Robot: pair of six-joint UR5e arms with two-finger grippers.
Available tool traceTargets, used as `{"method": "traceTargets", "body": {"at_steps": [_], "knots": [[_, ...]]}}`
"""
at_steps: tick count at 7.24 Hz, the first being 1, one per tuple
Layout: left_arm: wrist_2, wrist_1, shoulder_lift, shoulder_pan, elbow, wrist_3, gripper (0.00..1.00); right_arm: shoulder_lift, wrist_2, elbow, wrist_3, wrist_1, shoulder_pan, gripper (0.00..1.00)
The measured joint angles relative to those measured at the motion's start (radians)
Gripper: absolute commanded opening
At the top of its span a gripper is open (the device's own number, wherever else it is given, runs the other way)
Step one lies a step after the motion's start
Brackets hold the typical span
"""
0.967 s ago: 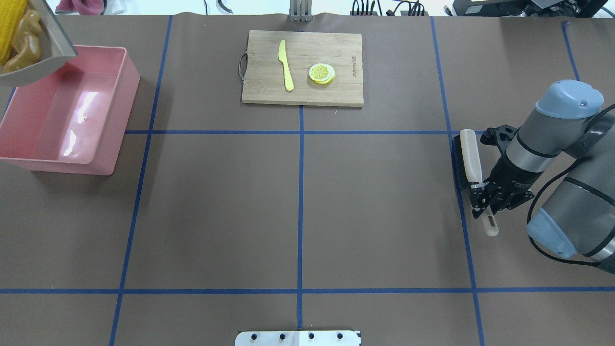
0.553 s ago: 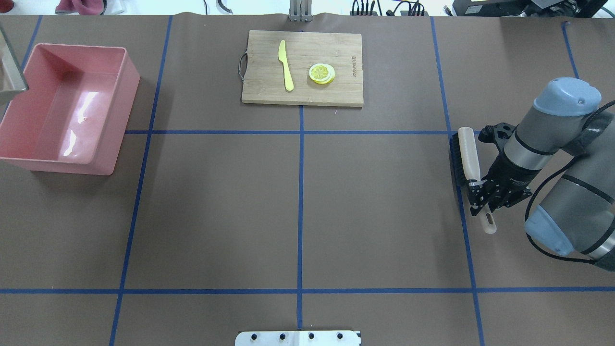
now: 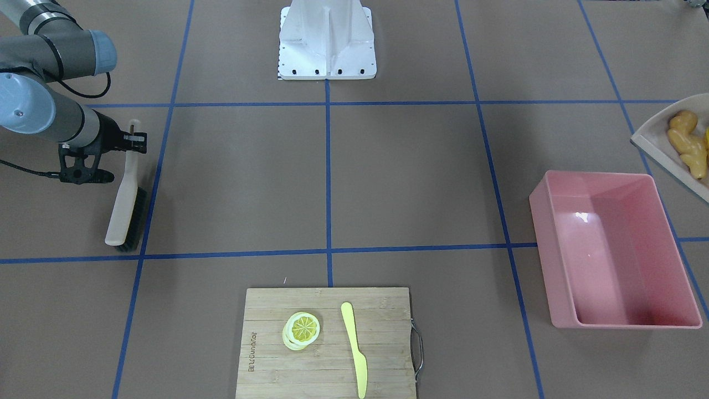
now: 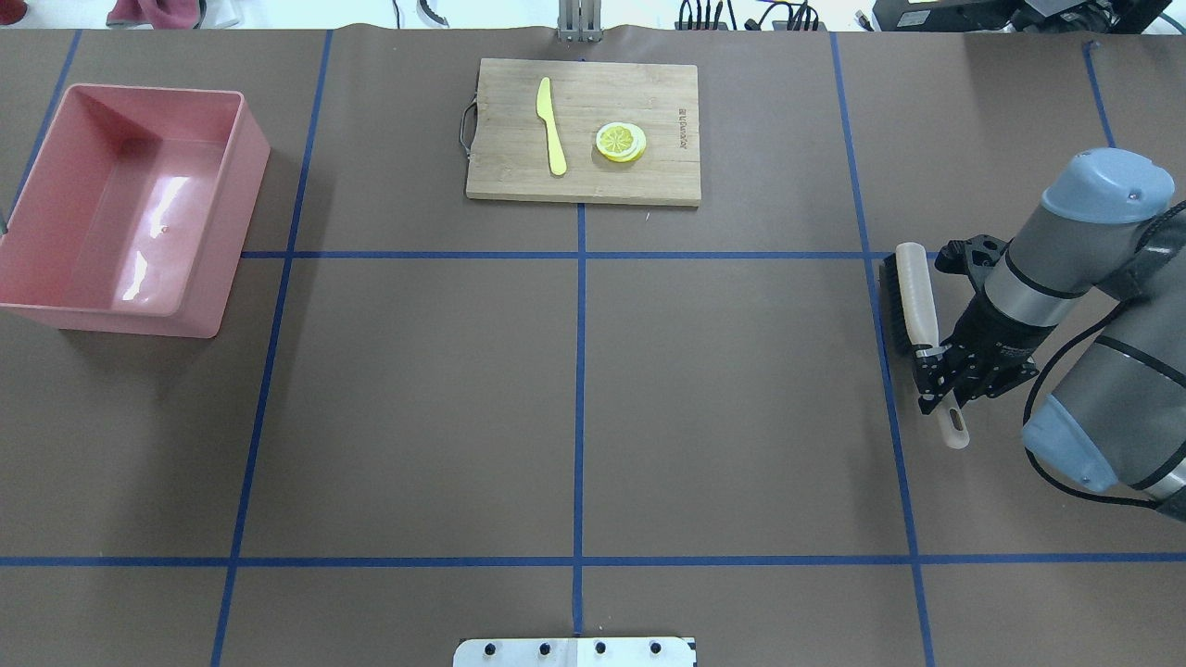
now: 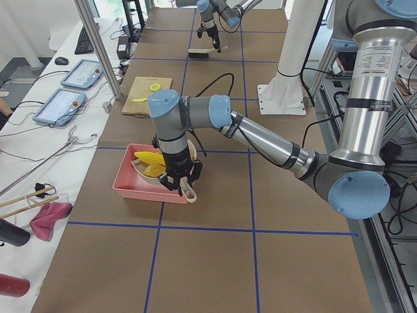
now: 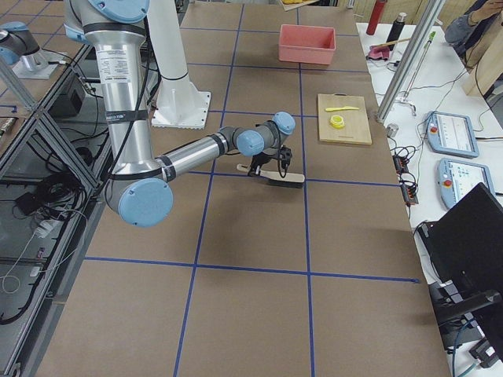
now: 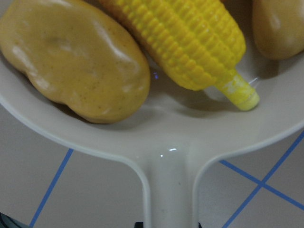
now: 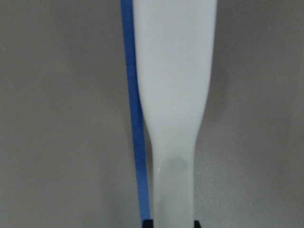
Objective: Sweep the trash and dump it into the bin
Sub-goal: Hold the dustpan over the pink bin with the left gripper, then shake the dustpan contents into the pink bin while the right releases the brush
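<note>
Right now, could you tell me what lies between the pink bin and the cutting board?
Only bare table and one blue tape line, in the overhead view.

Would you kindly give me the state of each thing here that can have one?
Pink bin, upright and empty.
Dustpan, held aloft, loaded with corn cob, potato and ginger root.
Left pincer, shut on the dustpan handle.
Brush, held low near the table.
Right pincer, shut on the brush handle.
</note>
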Motion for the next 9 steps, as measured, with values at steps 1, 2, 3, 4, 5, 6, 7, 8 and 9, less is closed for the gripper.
{"method": "traceTargets", "body": {"at_steps": [1,2,3,4,5,6,7,8,9], "knots": [[0.028,0.018,-0.029,0.003,0.039,0.001,0.0,0.0,-0.005,-0.001,0.0,0.0,0.0,0.0],[0.056,0.043,-0.081,0.008,0.082,0.002,0.0,0.001,-0.006,-0.001,0.001,-0.001,-0.001,0.12],[0.073,0.07,-0.14,0.023,0.12,0.001,0.0,0.001,-0.007,-0.001,0.001,-0.001,-0.001,0.45],[0.085,0.083,-0.188,0.061,0.151,-0.002,0.0,0.001,-0.007,-0.001,0.002,-0.001,-0.001,0.99],[0.111,0.086,-0.218,0.118,0.168,-0.007,0.0,0.002,-0.008,0.0,0.002,-0.001,-0.001,1.0],[0.152,0.084,-0.23,0.173,0.174,-0.012,0.0,0.004,-0.008,0.002,0.001,-0.001,0.002,1.0],[0.197,0.083,-0.227,0.21,0.176,-0.013,0.0,0.005,-0.008,0.003,0.0,0.0,0.008,1.0],[0.249,0.085,-0.213,0.227,0.175,-0.009,0.0,0.005,-0.006,0.007,0.0,-0.002,0.02,1.0],[0.315,0.09,-0.196,0.233,0.171,0.008,0.0,0.006,-0.005,0.01,-0.001,-0.003,0.038,1.0]]}}
